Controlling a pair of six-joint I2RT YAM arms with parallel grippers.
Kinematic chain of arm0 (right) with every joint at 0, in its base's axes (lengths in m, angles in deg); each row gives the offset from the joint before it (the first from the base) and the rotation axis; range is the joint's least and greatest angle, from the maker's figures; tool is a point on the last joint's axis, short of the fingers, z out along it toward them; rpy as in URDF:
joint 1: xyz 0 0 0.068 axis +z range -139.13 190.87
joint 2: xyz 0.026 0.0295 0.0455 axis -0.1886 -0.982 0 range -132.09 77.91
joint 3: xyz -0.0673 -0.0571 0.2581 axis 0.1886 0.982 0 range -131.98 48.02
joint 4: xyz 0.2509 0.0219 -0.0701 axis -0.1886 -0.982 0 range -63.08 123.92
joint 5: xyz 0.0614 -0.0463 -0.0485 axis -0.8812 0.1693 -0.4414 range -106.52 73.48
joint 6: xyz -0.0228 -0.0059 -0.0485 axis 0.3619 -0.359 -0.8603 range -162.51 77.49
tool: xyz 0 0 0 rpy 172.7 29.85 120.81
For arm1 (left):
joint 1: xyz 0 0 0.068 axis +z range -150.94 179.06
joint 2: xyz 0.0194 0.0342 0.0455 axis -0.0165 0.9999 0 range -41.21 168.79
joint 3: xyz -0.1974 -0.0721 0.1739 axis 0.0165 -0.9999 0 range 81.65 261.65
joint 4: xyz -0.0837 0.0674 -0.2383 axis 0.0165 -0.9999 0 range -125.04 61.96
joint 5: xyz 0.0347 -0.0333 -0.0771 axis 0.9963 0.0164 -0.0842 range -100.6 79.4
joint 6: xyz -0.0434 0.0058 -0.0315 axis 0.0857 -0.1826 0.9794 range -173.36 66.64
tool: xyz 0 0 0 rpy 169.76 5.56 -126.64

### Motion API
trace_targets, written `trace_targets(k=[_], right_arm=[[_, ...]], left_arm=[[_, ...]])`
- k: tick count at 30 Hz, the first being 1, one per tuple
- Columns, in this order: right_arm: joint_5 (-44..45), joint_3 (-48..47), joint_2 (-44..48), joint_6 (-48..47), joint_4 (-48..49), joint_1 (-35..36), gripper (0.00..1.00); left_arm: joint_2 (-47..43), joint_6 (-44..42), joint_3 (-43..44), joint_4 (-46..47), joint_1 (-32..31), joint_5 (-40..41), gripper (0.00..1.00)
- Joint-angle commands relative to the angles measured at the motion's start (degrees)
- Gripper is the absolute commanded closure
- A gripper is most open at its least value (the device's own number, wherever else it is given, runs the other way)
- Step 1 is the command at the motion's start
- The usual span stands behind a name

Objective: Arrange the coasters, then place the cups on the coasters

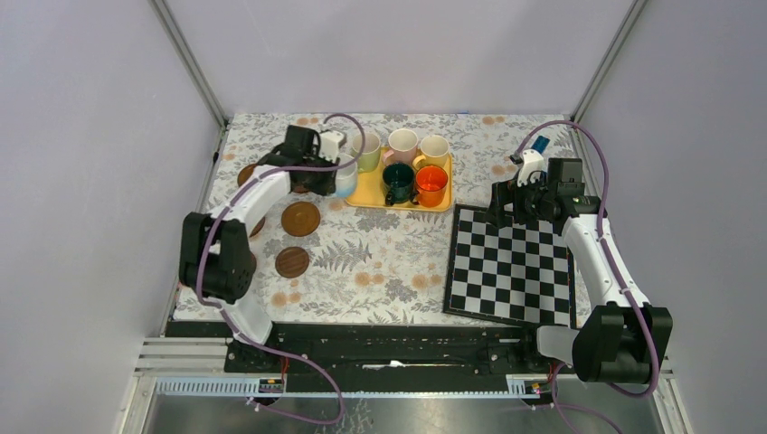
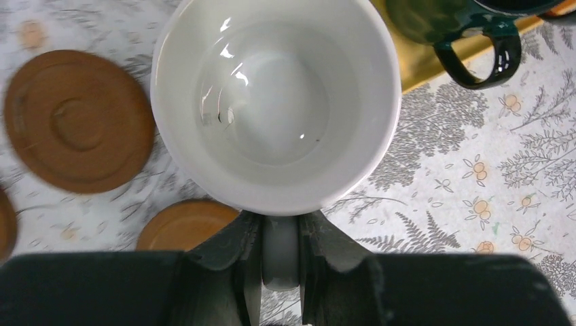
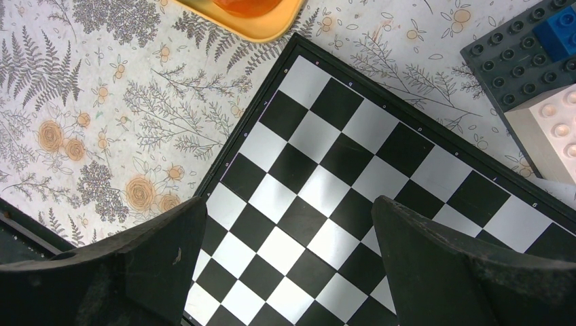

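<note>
- Several coasters (image 1: 300, 218) lie flat on the patterned table (image 1: 380, 262), left of the yellow tray (image 1: 366, 197) and apart from one another. The bare one just beside the cup in the left wrist view looks the natural target.
- Next, the left gripper (image 2: 280, 239) is clamped narrow on the handle of the white cup (image 2: 275, 102), which hangs in the air by the tray's left edge, not on any coaster.
- Held by the handle alone, this cup could swing or tip. The arm should travel slowly and keep the rim level. It should centre the base inside the coaster's raised rim and let go only once the cup sits flat.
- Five cups wait on the tray, the dark green cup (image 2: 441, 20) close by, so the carry should clear its handle.
- Farthest right, the right gripper (image 3: 292, 272) hovers wide and empty over the chequered board (image 3: 326, 170), well apart.
</note>
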Motion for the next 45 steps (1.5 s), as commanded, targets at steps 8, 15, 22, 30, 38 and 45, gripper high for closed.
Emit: trace_targets(k=[8, 15, 22, 30, 38, 45], right_arm=[[-0.22, 0.19, 1.28, -0.81, 1.35, 0.24, 0.02], [-0.22, 0.31, 1.35, -0.94, 1.35, 0.29, 0.02], [-0.50, 0.37, 1.22, -0.85, 1.36, 0.29, 0.02], [-0.22, 0.46, 0.96, -0.85, 1.28, 0.29, 0.02], [-0.02, 0.27, 0.63, -0.59, 1.19, 0.29, 0.02], [0.30, 0.24, 0.53, -0.61, 1.03, 0.29, 0.02]], left_arm=[[-11.72, -1.13, -1.77, 5.55, 14.32, -5.14, 1.00], [-12.88, -2.04, -5.79, 11.91, 25.10, -6.83, 1.00], [-10.03, -4.68, -5.95, 16.80, 33.68, -11.94, 1.00], [-4.36, -11.00, -3.32, 19.43, 38.15, -17.41, 1.00], [1.21, -15.93, 0.93, 18.62, 40.64, -23.37, 1.00], [6.29, -17.28, 7.33, 13.20, 40.61, -23.43, 1.00]])
